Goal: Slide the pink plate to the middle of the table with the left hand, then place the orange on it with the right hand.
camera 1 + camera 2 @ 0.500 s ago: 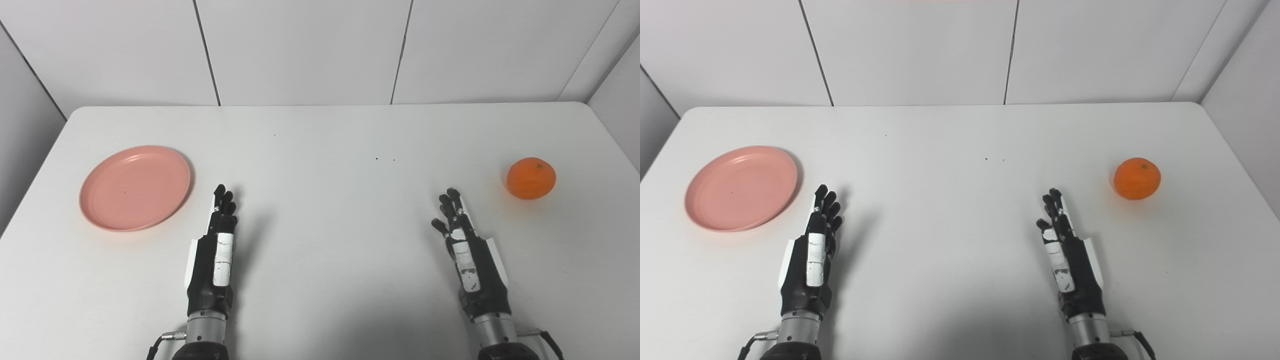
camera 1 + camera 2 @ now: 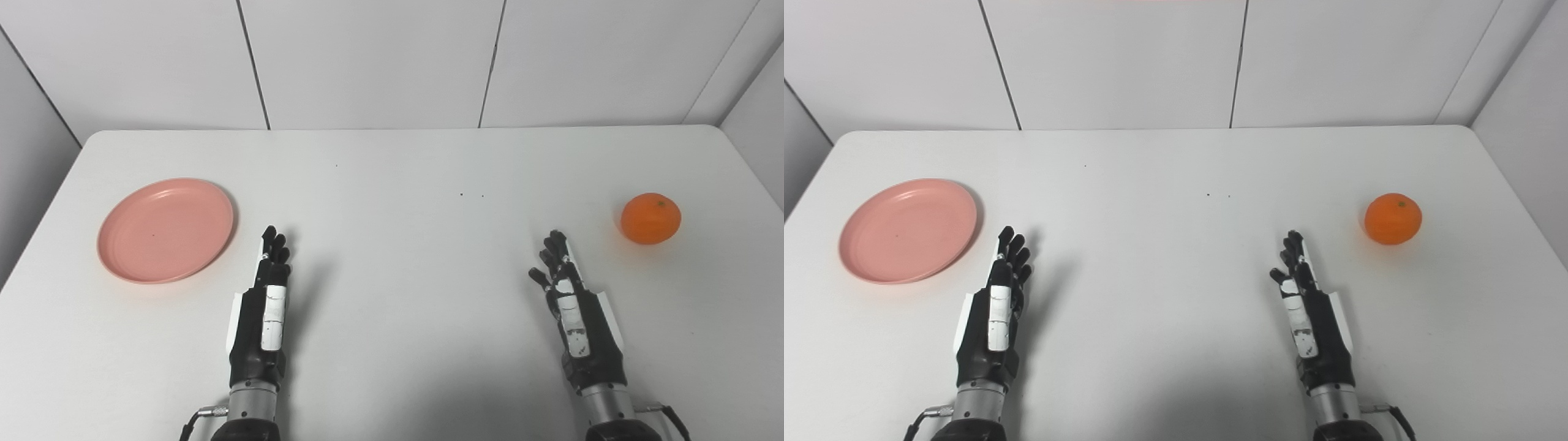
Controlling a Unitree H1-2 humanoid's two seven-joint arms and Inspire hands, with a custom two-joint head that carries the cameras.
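Bright, even, diffuse light falls on the white table (image 2: 398, 159), leaving soft grey shadows just right of the left hand (image 2: 264, 306) and near the table's front edge, everything in sharp focus with no visible glare.

Both the left hand (image 2: 264, 306) and the right hand (image 2: 576, 312) are black, with slim segmented fingers, scuffed white plates along the back and white side panels. Each joins a silver metal wrist cuff, where a thin black cable plugs in.
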